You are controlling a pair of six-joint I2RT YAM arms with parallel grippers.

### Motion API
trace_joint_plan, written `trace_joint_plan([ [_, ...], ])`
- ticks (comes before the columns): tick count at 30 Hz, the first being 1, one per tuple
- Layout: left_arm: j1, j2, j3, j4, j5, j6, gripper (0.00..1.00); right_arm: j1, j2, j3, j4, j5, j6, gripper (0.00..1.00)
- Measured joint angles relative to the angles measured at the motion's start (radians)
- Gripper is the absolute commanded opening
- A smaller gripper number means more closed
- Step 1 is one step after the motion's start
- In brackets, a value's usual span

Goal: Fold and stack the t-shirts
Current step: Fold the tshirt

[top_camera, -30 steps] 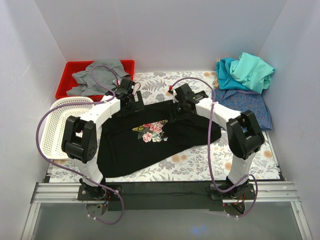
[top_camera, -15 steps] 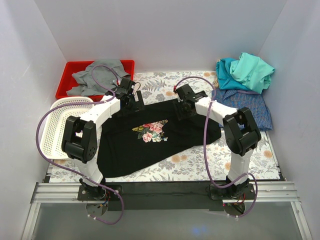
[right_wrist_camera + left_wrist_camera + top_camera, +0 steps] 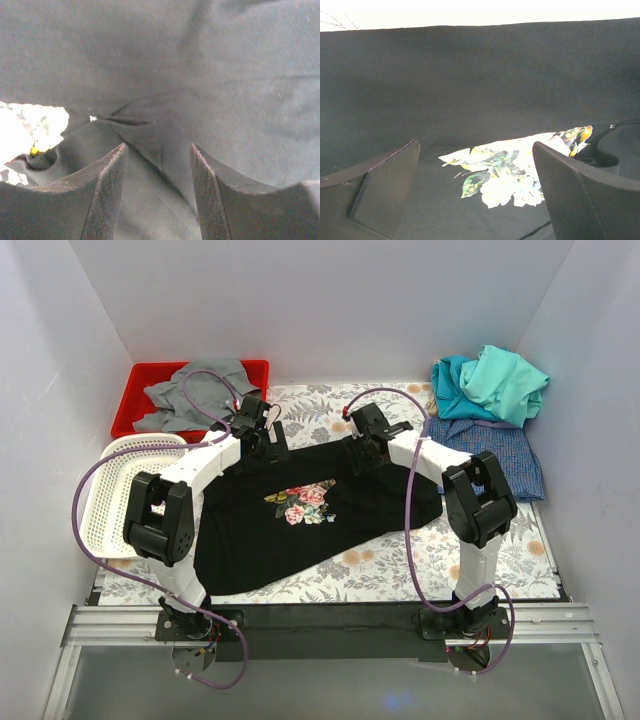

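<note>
A large black t-shirt (image 3: 250, 535) with a rose print (image 3: 300, 503) lies spread on the floral mat. My left gripper (image 3: 262, 443) hovers at the shirt's far left edge, jaws wide open, nothing between them; its wrist view shows black cloth (image 3: 470, 80) and the print (image 3: 510, 172) below the gripper (image 3: 475, 145). My right gripper (image 3: 366, 450) sits at the shirt's far right edge, open, and low over the cloth. A raised crease of black cloth (image 3: 150, 135) runs between the right gripper's (image 3: 157, 147) fingers. Teal and mint shirts (image 3: 490, 385) are piled on a blue-checked shirt (image 3: 495, 452) at the back right.
A red bin (image 3: 150, 375) holding grey cloth (image 3: 195, 390) stands at the back left. A white mesh basket (image 3: 120, 490) lies by the left wall. White walls close in three sides. The floral mat (image 3: 400, 560) shows in front of the shirt.
My right gripper has shifted slightly back and to the right along the shirt's far edge. The left arm and the shirt have not visibly moved.
</note>
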Motion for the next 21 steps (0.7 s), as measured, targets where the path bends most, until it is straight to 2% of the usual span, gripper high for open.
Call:
trace_joint_plan([
  [4,0.0,0.0,0.0,0.0,0.0,0.0,0.96,-0.005,0.035,0.022,0.012,-0.029,-0.01,0.56],
  [6,0.0,0.0,0.0,0.0,0.0,0.0,0.96,-0.006,0.054,0.029,0.018,-0.042,-0.017,0.52],
  [7,0.0,0.0,0.0,0.0,0.0,0.0,0.96,-0.006,0.063,0.031,0.022,-0.05,-0.021,0.41],
  [10,0.0,0.0,0.0,0.0,0.0,0.0,0.96,-0.007,0.077,0.032,0.027,-0.063,-0.025,0.23],
  [20,0.0,0.001,0.0,0.001,-0.001,0.0,0.96,-0.007,0.031,-0.01,0.059,-0.066,-0.029,0.09],
  [21,0.0,0.001,0.0,0.001,-0.001,0.0,0.96,-0.006,0.017,-0.018,0.062,-0.066,-0.029,0.05],
])
